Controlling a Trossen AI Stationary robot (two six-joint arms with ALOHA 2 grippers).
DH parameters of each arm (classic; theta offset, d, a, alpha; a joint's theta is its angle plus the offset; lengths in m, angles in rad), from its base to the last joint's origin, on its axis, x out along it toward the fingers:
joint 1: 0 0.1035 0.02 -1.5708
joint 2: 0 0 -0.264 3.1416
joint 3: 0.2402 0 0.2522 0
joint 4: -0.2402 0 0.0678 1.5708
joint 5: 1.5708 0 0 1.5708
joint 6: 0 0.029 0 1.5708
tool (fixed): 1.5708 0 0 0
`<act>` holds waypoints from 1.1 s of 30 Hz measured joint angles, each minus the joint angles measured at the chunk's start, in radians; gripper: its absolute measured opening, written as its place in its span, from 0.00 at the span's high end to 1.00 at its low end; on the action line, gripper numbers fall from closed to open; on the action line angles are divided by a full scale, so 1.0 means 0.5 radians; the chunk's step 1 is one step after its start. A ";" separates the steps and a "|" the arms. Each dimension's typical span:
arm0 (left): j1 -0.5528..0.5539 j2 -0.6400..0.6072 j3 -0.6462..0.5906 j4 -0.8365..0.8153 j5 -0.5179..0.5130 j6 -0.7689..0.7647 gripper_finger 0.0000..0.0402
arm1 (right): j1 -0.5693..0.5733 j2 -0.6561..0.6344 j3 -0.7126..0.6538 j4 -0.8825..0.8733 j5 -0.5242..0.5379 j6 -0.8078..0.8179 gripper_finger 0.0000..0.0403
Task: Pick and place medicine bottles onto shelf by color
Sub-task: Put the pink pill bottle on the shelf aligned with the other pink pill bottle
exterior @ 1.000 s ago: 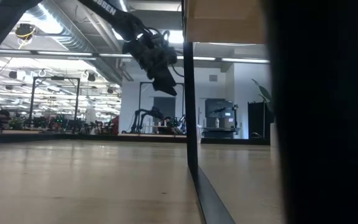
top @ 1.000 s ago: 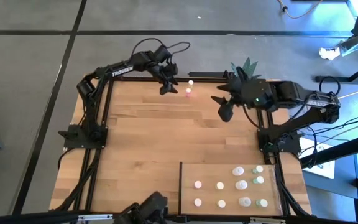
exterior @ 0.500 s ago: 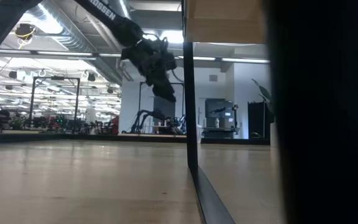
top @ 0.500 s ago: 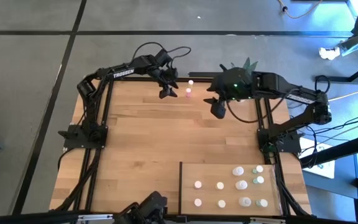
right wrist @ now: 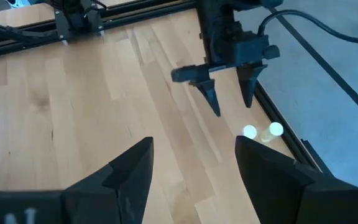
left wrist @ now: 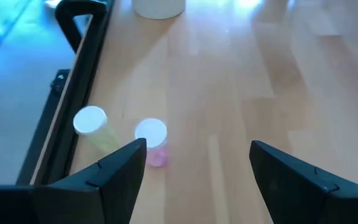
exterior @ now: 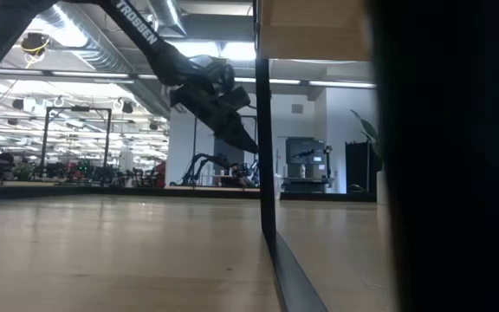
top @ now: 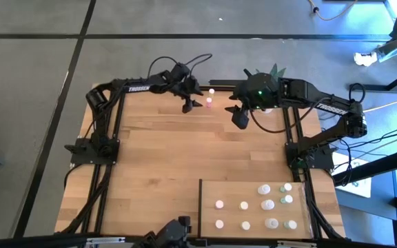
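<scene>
Two medicine bottles stand on their bases at the table's far edge: a pink one (top: 209, 104) (left wrist: 152, 140) and a pale yellow one (top: 211, 91) (left wrist: 96, 127). My left gripper (top: 188, 103) (left wrist: 197, 163) hangs open above the table just left of them, slanting down toward the pink bottle and touching nothing. My right gripper (top: 240, 118) (right wrist: 194, 155) hovers open to their right, higher up, with nothing between its fingers. The shelf (top: 212, 220) lies at the near right and carries several bottles (top: 267, 204), all upright.
A white pot (left wrist: 159, 6) with a green plant (top: 274, 71) stands at the far edge, partly under the right arm. The black table frame (left wrist: 73, 93) runs close behind the two bottles. Bare planked tabletop (top: 157, 158) fills the middle and left.
My left gripper has sunk toward the table and tipped up closer to level, nearer the pink bottle, still open. My right gripper has swung toward the table's left along the far edge, then kept still. The bottles have not moved.
</scene>
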 joint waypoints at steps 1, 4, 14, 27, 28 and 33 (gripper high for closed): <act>-0.011 0.000 -0.010 0.032 -0.042 -0.017 0.31 | 0.000 0.000 0.000 -0.001 0.000 0.000 0.43; -0.041 0.000 -0.027 0.084 -0.155 -0.025 0.31 | 0.000 0.000 0.000 0.002 0.000 -0.002 0.43; -0.050 0.009 -0.031 0.140 -0.202 -0.163 0.31 | 0.000 0.005 0.000 0.043 0.001 -0.018 0.43; -0.050 0.235 -0.031 0.418 -0.211 -0.367 0.31 | -0.009 0.008 0.000 0.088 0.001 -0.002 0.43; -0.050 0.247 -0.031 0.426 -0.214 -0.351 0.31 | -0.009 0.008 0.000 0.089 0.001 -0.002 0.43; -0.057 0.298 -0.029 0.512 -0.225 -0.339 0.31 | -0.009 0.008 0.000 0.089 0.001 -0.002 0.43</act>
